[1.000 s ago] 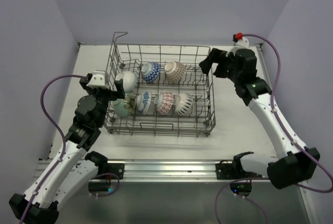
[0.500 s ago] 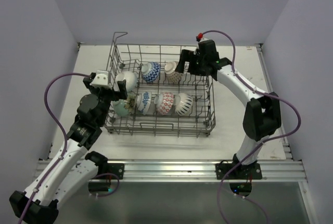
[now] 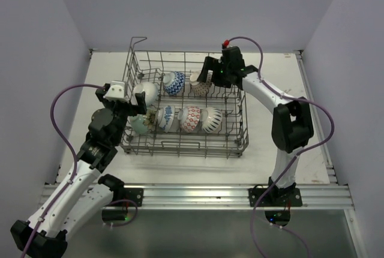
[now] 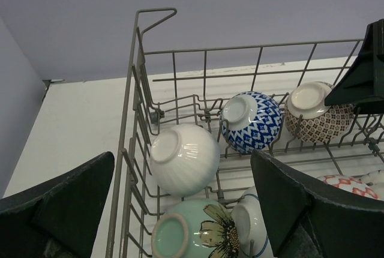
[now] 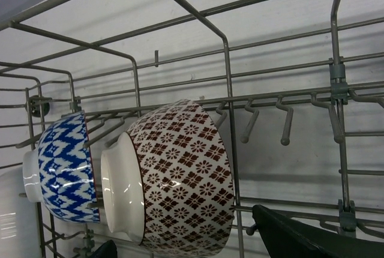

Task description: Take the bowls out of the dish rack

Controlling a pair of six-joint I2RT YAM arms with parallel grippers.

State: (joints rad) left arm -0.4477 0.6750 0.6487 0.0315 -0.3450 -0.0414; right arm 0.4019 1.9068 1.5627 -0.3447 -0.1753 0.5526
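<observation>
Pale lilac walls close in a white bench (image 3: 282,144). On it stands the rack (image 3: 180,147), a grey wire basket with upright tines. All the bowls (image 3: 191,119) are inside it, tipped on edge in two rows.

The back row holds a ribbed white bowl (image 4: 185,158), a blue bowl (image 4: 252,123) and a brown bowl (image 5: 180,180) with a lattice print; a green bowl (image 4: 180,231) with a flower lies in the front row.

The right hand (image 3: 206,73) hangs spread just above the brown bowl, gripping nothing. This looks like the reach for a first pick. One finger should go inside the rim and one outside, pinching firmly since the glaze looks slick. The bowl should then rise straight up until it is clear of the tines before it swings out.

The left hand (image 3: 135,109) waits at the rack's left wall, spread wide and empty.
</observation>
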